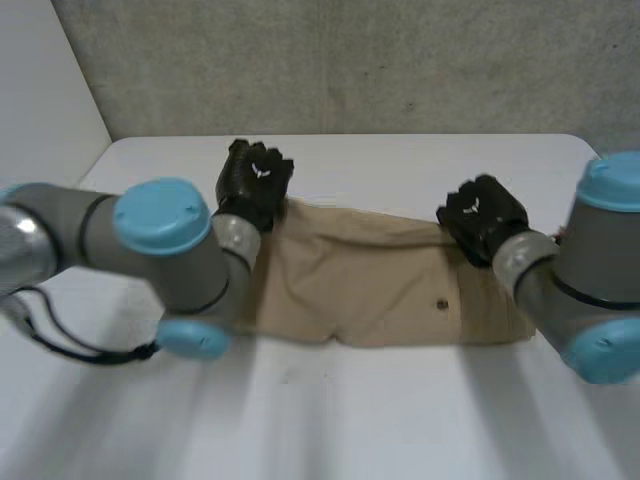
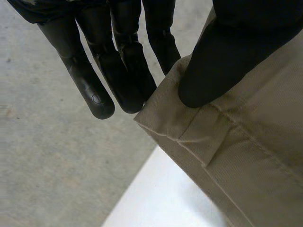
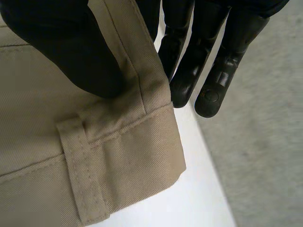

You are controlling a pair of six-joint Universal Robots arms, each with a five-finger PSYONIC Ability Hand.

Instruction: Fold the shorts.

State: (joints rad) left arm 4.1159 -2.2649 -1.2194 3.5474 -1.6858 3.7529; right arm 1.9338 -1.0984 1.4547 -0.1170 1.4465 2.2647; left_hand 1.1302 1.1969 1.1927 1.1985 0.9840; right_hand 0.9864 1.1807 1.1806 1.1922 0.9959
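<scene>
One pair of tan shorts (image 1: 380, 285) is held up over the white surface (image 1: 400, 420); the left hand (image 1: 255, 180) pinches its far left corner between thumb and fingers; the right hand (image 1: 482, 215) pinches the far right corner likewise; one belt loop (image 2: 201, 135) sits beside the right thumb.

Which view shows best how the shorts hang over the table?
The head view: the shorts hang lifted, held by the left hand and right hand. The wrist views show their pinched corners.
</scene>
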